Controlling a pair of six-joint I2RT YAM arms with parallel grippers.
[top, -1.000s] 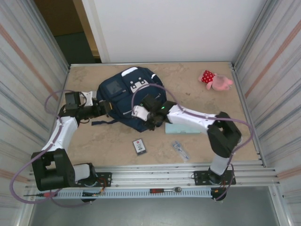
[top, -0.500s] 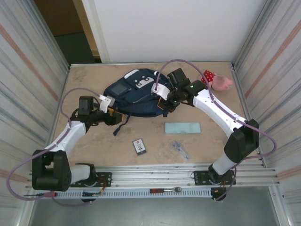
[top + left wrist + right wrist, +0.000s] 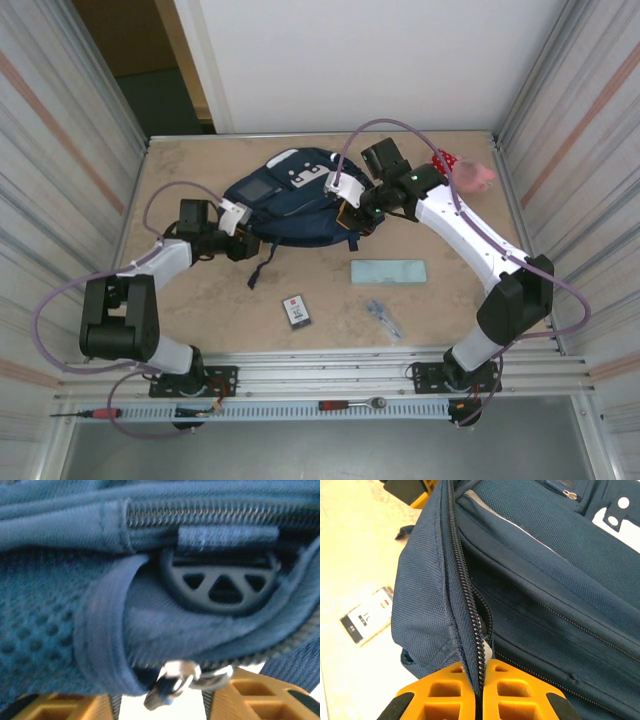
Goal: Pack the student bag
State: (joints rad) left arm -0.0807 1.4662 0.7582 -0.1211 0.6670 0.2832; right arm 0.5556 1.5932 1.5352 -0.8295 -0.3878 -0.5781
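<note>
While my right tool (image 3: 481,679) is pinched together on the zip seam of the large navy blue fabric backpack (image 3: 560,575), my left tool (image 3: 157,709) stands apart around its small silver metal zipper pull (image 3: 175,676). The backpack lies mid-desk (image 3: 440,300). I reckon I should seat the pull squarely, keep the seam taut, then draw.

No text is legible; print on the card (image 3: 295,311) and student bag (image 3: 290,205) is too small.
</note>
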